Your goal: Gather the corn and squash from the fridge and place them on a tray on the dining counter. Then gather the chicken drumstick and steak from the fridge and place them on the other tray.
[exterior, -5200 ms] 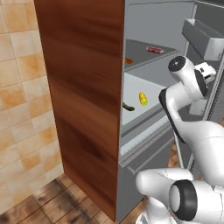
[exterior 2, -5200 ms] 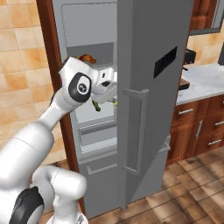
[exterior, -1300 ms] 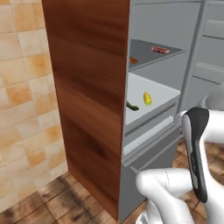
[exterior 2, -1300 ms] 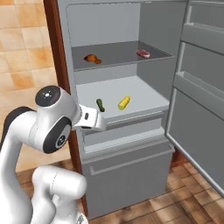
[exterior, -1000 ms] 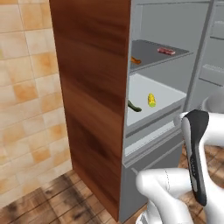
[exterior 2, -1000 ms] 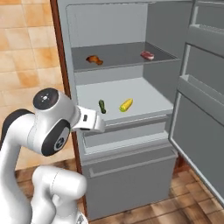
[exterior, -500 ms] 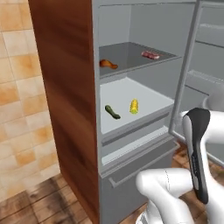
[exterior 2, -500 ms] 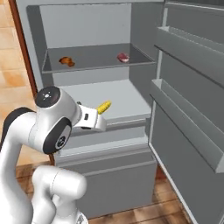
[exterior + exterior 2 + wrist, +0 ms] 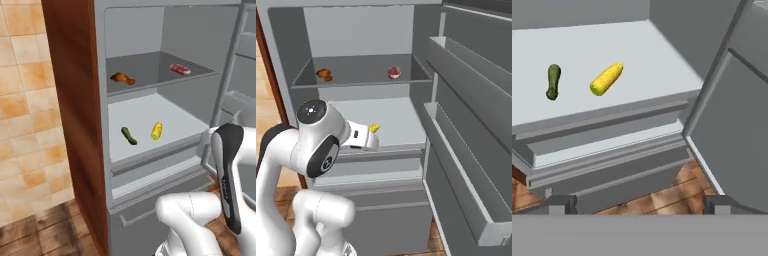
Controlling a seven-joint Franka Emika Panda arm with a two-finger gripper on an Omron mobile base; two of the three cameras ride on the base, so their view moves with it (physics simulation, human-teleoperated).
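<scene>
Two vegetables: corn [image 9: 606,79], squash [image 9: 553,81]; apart, mid-shelf.

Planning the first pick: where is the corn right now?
The corn lies on the fridge's lower white shelf, just right of the squash in the left base view.

A home kitchen: an open grey fridge [image 9: 190,40] with food on its shelves stands boxed in by a wood-grain cabinet panel [image 9: 75,100] at nine o'clock, beside tan wall tiles [image 9: 22,100], over a wooden plank floor [image 9: 45,230]
</scene>
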